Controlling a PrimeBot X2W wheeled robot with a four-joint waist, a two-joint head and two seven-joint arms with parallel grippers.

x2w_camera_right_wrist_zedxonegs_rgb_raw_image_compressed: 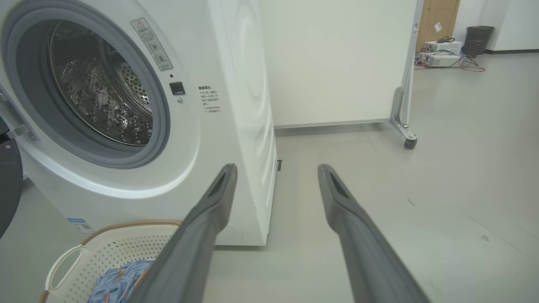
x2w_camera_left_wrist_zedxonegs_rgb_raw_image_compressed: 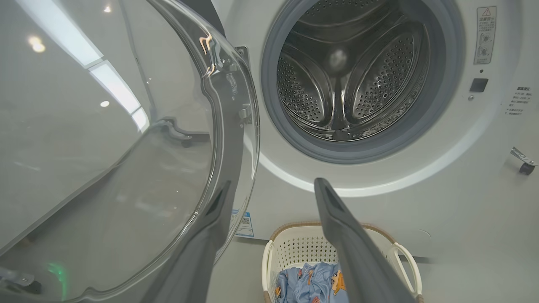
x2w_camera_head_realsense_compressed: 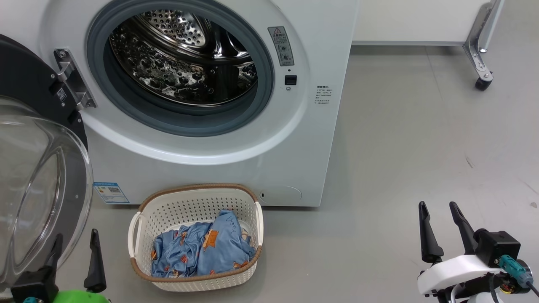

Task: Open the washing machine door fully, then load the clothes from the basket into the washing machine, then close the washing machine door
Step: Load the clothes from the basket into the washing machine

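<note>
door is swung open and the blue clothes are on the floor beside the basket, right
Not quite: the head view shows the clothes inside the basket, not on the floor beside it. The door is indeed swung open.

A pale grey floor is stretching across the right half of the head view, showing a dark scuff mark at mid-right. A white partition panel is standing along the upper right, resting on a slanted metal leg with a black caster. In the upper right corner of the right wrist view, a brown door is showing, with a dark bin and white boxes trailing cables sitting near it.
</note>
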